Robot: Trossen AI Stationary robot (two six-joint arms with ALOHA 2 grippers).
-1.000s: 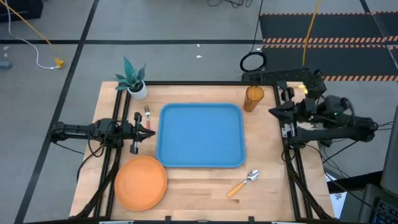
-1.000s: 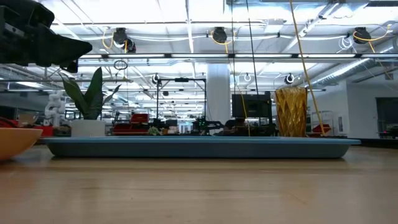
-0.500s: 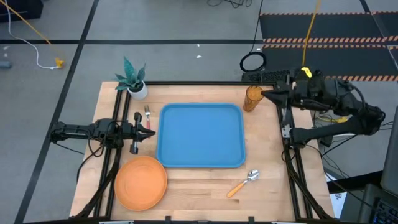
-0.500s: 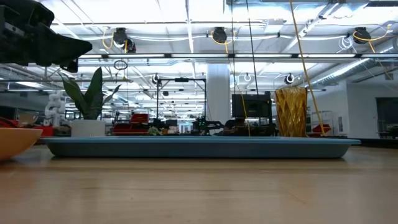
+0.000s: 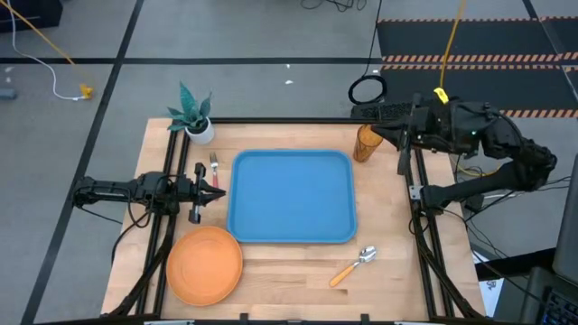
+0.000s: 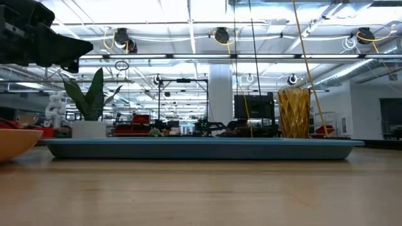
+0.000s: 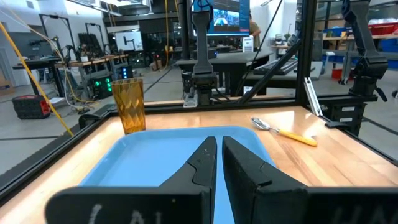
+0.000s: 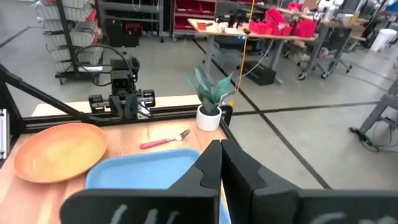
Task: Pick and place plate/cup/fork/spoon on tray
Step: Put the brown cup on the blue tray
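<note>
fingers of the right gripper (image 5: 404,145) sit pressed together with only a thin slit between them, holding nothing; the gripper hangs over the table's far right corner, just beside the cup (image 5: 368,143) and apart from it. in the right wrist view the cup is hidden, and the closed fingers (image 8: 211,163) cover the middle of the tray (image 8: 143,174). fingers of the left gripper (image 5: 217,190) are likewise closed on nothing, at the table's left edge just beside the tray (image 5: 291,196); the left arm waits there.

the fork (image 5: 214,166) lies on the wood between the left gripper and the potted plant (image 5: 193,115), partly masked by the arm from above but plain in the right wrist view (image 8: 165,139). the plate (image 5: 205,263) rests on the table at the near left corner, close to the tray's corner; the low view cuts it off at the frame edge (image 6: 14,143). the spoon (image 5: 353,265) lies on the wood just off the tray's near right corner, well apart from both grippers. the cup stands upright just off the tray's far right corner; whether it touches the rim cannot be told.
</note>
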